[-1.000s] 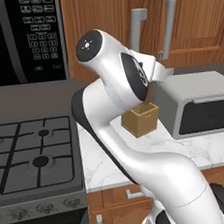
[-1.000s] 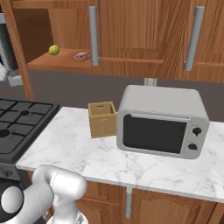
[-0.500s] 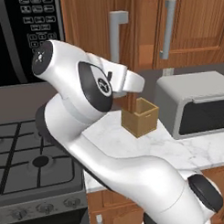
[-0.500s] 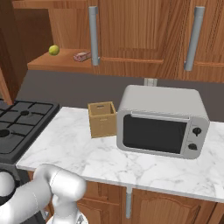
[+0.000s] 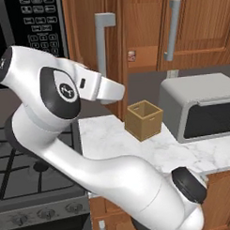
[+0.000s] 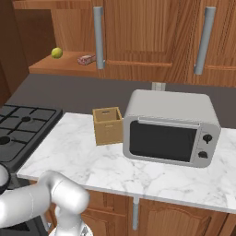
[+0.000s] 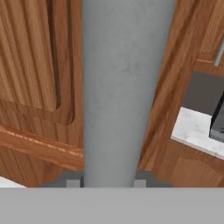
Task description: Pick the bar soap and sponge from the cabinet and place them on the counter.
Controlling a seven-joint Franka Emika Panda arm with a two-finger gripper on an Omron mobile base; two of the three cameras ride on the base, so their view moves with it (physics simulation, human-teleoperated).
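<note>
Gripper: you have it closed on the door handle (image 7: pixel 116 87), the grey bar running straight up the hand view between the fingertips; in the left base view the hand meets that handle (image 5: pixel 104 47) low down.
Why held so: my judgement is that you are swinging the cabinet (image 6: pixel 138 32) door wide so the shelf (image 6: pixel 64 64) can be reached; the door stands edge-on in the left base view.
Bar soap: the pinkish block (image 6: pixel 86 59) lies on the open shelf, beyond the door from your hand, just beside the handle in the right base view.
Sponge: you cannot make it out here; it may sit deeper on the shelf or behind the door.
Other things: a yellow-green fruit (image 6: pixel 56 52) sits on the shelf, near the soap.
Below the hand: the counter (image 6: pixel 92 161) carries a wooden box (image 6: pixel 108 125) and a microwave (image 6: pixel 170 129), with the stovetop (image 6: pixel 20 133) to one side.
In the way: the door itself, while you hold it; you must let go before reaching in.
</note>
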